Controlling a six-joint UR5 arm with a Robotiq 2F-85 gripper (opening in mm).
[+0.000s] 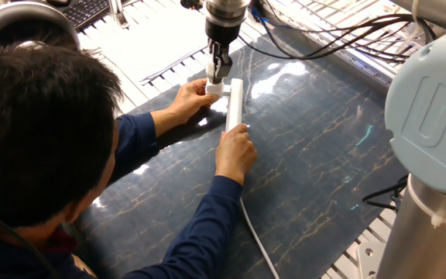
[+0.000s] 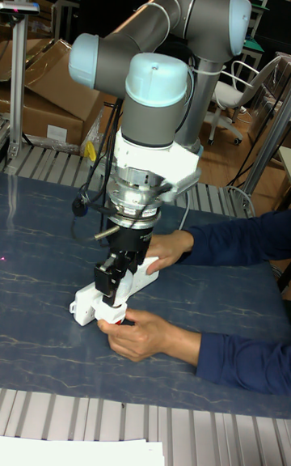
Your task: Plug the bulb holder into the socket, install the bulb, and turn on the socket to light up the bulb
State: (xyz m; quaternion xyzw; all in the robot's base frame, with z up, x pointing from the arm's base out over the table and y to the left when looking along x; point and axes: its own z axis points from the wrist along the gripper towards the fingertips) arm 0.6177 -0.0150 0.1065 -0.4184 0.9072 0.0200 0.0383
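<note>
Gripper (image 1: 217,75) over far end of socket (image 1: 235,105), person steadying both sides.
Socket stands on its long edge on dark mat (image 1: 324,155), long axis running away from person, cord (image 1: 258,240) trailing off near end. Fingers closed on white bulb in its holder (image 1: 214,88), beside socket's far end; can't tell grip for sure. One hand (image 1: 235,151) on socket's near end, other hand (image 1: 188,99) at the holder.

Fixed view: high, behind the person's shoulder, looking down across the desk (image 1: 324,155). Tall fixed view: person's left side, well above the desk, looking down. Shared: socket (image 1: 235,103) and hands.
</note>
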